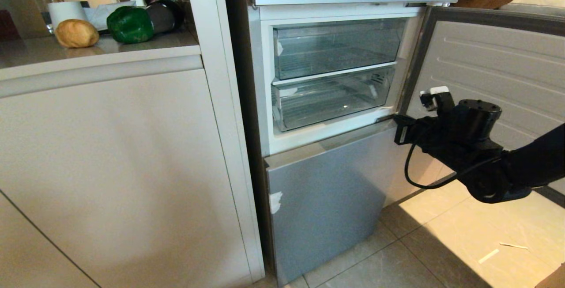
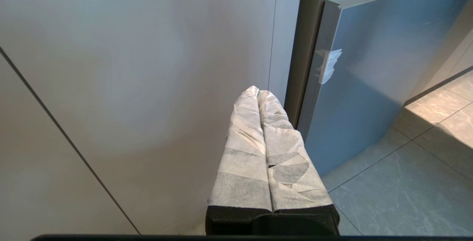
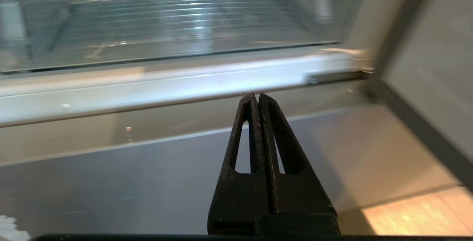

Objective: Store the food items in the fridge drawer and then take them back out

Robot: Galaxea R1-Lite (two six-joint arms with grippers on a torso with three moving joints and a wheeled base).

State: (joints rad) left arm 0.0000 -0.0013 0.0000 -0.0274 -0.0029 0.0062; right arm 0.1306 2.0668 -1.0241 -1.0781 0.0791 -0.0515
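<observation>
Glossy green pepper (image 1: 129, 24), golden-brown lump (image 1: 76, 33)

In the head view the right claw (image 1: 399, 130) shows only the dark tips of its fingers; the rest lies behind its own black wrist housing, and the arm behind that is cut by the picture's edge. The left claw (image 2: 258, 94) is outside the head view altogether. Far from the right claw, on the desk (image 1: 39, 54), the water bottle (image 1: 42, 1) stands partly behind a white roll (image 1: 66, 13). The right wrist view is blurred: the clear drawers (image 3: 166, 15) beyond the claw smear into streaks, so their contents cannot be told. The open door (image 1: 494, 67) beside the right claw runs out of frame.
</observation>
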